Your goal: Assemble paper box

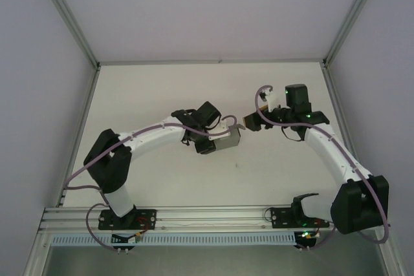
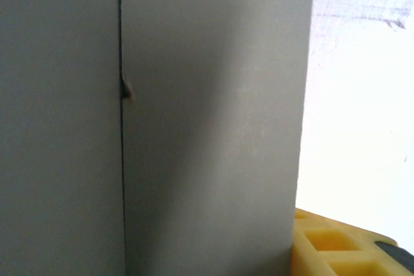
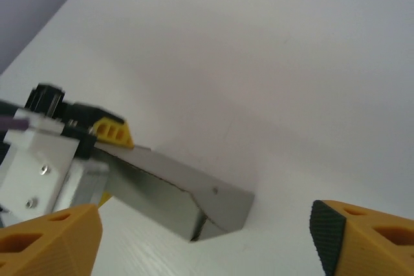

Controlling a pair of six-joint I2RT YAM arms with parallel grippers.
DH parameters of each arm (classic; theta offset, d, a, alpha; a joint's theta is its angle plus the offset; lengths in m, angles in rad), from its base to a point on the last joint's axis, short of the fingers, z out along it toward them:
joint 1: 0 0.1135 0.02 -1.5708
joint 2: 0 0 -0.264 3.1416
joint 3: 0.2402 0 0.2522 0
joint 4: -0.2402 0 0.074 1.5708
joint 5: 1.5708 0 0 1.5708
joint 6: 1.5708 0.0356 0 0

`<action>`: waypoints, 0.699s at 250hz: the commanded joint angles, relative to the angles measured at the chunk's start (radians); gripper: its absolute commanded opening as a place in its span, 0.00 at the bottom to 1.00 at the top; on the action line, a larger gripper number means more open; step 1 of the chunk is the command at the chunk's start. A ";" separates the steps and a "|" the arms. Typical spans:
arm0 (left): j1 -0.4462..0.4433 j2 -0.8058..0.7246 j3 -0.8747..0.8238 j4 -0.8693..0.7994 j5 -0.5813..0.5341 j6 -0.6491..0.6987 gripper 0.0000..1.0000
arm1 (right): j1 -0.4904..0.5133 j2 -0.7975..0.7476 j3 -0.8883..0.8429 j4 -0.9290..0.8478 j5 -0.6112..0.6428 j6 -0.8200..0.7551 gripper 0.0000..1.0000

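Observation:
The paper box [image 1: 229, 139] is a small grey folded box held just above the white table, near its middle. My left gripper [image 1: 213, 137] is shut on its left end. In the left wrist view the box wall [image 2: 207, 127] stands right in front of the camera, with one yellow finger [image 2: 343, 250] against its right edge. From the right wrist, the box [image 3: 174, 189] juts out of the left gripper's yellow fingers [image 3: 111, 132], its end flap only partly tucked. My right gripper [image 3: 207, 250] is open, just right of the box's free end, touching nothing.
The white table [image 1: 162, 95] is ringed by pale walls and aluminium posts [image 1: 336, 43]. A metal rail [image 1: 207, 214] carrying both arm bases runs along the near edge.

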 commanded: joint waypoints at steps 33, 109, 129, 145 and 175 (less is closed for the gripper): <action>0.009 0.002 -0.004 0.006 0.074 0.021 0.53 | 0.026 0.087 0.078 -0.174 -0.029 -0.277 0.72; 0.012 0.011 0.004 -0.011 0.080 0.033 0.52 | 0.071 0.241 0.187 -0.277 0.045 -0.361 0.57; 0.013 0.009 0.006 -0.006 0.079 0.033 0.52 | 0.084 0.270 0.211 -0.298 0.070 -0.364 0.52; 0.013 0.012 0.007 -0.004 0.079 0.033 0.51 | 0.092 0.286 0.223 -0.321 0.069 -0.375 0.44; 0.015 0.021 0.016 -0.007 0.072 0.031 0.49 | 0.108 0.305 0.222 -0.320 0.091 -0.365 0.33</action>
